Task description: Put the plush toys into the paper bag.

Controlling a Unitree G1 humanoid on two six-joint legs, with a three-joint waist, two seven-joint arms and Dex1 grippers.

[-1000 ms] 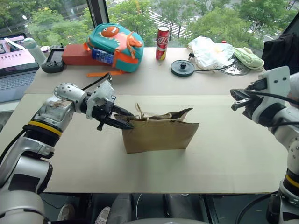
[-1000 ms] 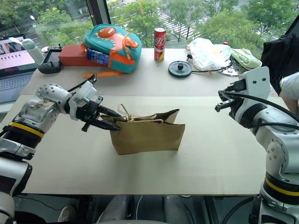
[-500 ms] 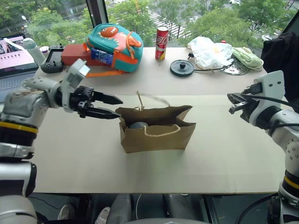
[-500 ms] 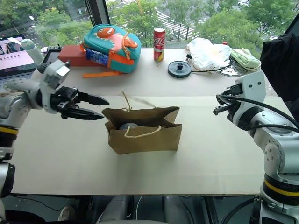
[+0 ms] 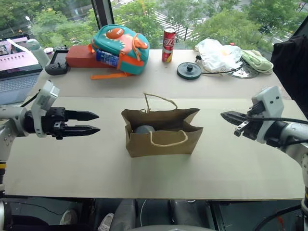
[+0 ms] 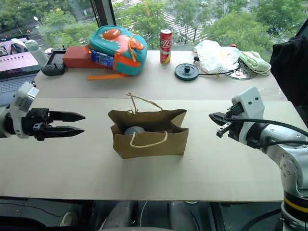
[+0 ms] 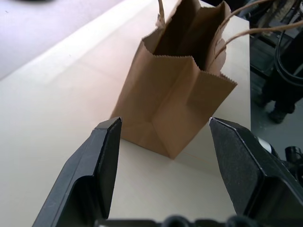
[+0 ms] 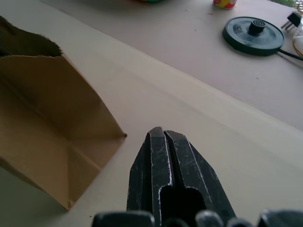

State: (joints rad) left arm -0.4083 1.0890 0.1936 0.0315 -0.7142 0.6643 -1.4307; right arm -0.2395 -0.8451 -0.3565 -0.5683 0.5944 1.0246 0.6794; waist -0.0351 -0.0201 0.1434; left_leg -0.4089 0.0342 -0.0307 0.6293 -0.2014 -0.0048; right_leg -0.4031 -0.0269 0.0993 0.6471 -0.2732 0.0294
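One grey-blue plush toy (image 5: 143, 129) lies inside the upright paper bag (image 5: 163, 139); the red toy cannot be made out. Left gripper (image 5: 95, 122) stands wide and empty, right gripper (image 5: 230, 117) closed, both well apart from the bag.

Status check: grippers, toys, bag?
Left gripper open, empty. Right gripper shut, empty. Grey-blue plush toy inside upright paper bag. Nothing blocking.

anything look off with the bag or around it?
Nothing stands out. The paper bag stands upright and open on the table, with the grey-blue plush toy visible inside. Left gripper is open, right gripper shut, both clear of the bag.
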